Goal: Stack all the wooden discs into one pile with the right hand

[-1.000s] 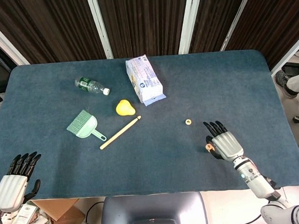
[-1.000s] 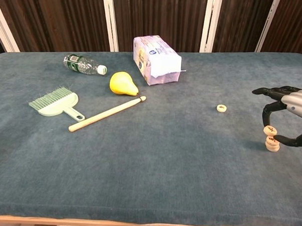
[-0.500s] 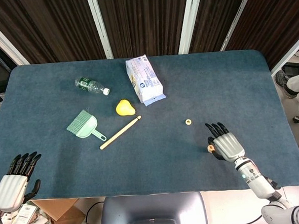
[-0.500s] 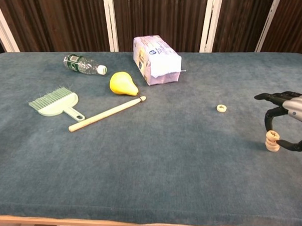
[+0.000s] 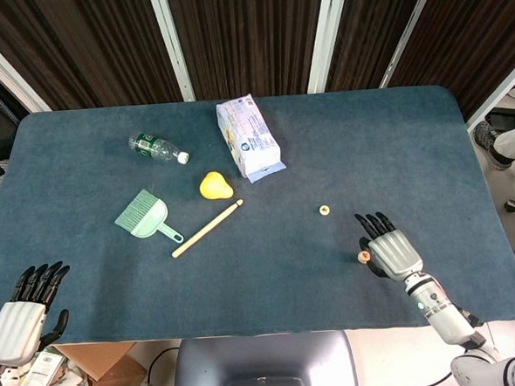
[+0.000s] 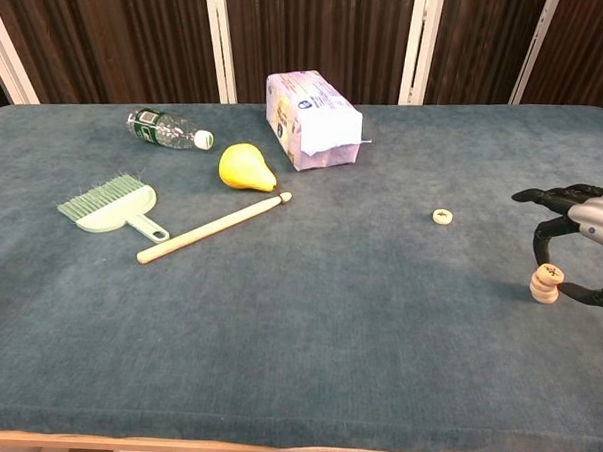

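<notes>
— What lies on your left?
— My left hand (image 5: 20,314), fingers apart, holding nothing, over the table's near left corner.
— And the discs?
— A lone disc (image 6: 442,216) mid-table; further right a small pile (image 6: 544,285) (near edge). My right hand (image 6: 581,238) arches beside it, fingers spread.
</notes>
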Controlling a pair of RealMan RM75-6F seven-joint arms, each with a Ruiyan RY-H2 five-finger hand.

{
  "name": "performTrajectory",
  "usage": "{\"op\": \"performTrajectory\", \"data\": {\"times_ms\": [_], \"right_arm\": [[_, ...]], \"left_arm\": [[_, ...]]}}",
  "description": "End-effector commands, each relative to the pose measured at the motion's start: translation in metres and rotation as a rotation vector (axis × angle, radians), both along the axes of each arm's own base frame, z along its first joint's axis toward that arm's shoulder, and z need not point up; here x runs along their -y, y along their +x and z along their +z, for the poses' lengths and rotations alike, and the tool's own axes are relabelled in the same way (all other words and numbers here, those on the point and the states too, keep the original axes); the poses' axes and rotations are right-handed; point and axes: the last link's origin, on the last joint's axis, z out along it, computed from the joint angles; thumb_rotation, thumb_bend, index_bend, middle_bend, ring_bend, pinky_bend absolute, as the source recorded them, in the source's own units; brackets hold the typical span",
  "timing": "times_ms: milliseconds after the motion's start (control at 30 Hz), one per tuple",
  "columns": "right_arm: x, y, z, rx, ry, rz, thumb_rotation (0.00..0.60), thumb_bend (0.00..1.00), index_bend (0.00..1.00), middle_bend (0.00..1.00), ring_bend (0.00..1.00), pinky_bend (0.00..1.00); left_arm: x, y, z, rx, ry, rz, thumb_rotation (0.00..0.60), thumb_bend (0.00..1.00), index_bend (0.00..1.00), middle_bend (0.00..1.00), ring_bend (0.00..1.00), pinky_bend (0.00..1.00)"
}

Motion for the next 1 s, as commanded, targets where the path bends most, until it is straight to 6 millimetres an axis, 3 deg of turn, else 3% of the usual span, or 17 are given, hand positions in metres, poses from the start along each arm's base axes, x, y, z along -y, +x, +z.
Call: {"op": "performTrajectory", "data": {"times_ms": [33,300,533,733,833,1000], "right_arm": [[-0.001,-0.001,0.0,-0.003,0.005,-0.007,0.6,0.5,0.52,0.09,0.0,0.07],[-0.004,-0.002,0.003,0.004,0.005,-0.014,0.6,0.5,0.43,0.08,0.0,0.07],[0.008,0.0,0.027,0.092,-0.077,-0.043,0.6,0.46,0.39,0.06,0.0,0.07],[0.049,0.018,0.042,0.179,-0.151,-0.065,0.6,0.46,0.41,0.06,0.0,0.07],[0.076,0.031,0.033,0.167,-0.147,-0.074,0.6,0.44,0.43,0.06,0.0,0.07],[0.106,0.054,0.009,0.123,-0.129,-0.069,0.6,0.43,0.45,0.06,0.0,0.07]], "left_arm": [[0.0,0.0,0.0,0.0,0.001,0.001,0.6,0.5,0.0,0.04,0.01,0.04],[0.0,0.001,0.0,0.002,0.001,-0.002,0.6,0.5,0.0,0.04,0.01,0.04],[0.0,0.0,0.001,0.003,0.002,-0.001,0.6,0.5,0.0,0.04,0.01,0.04],[0.0,0.001,-0.001,0.0,-0.003,-0.005,0.6,0.5,0.0,0.04,0.01,0.04],[0.0,0.001,-0.002,-0.003,-0.006,-0.004,0.6,0.5,0.0,0.04,0.01,0.04],[-0.001,0.002,-0.003,-0.009,-0.003,-0.006,0.6,0.5,0.0,0.04,0.01,0.04]]}}
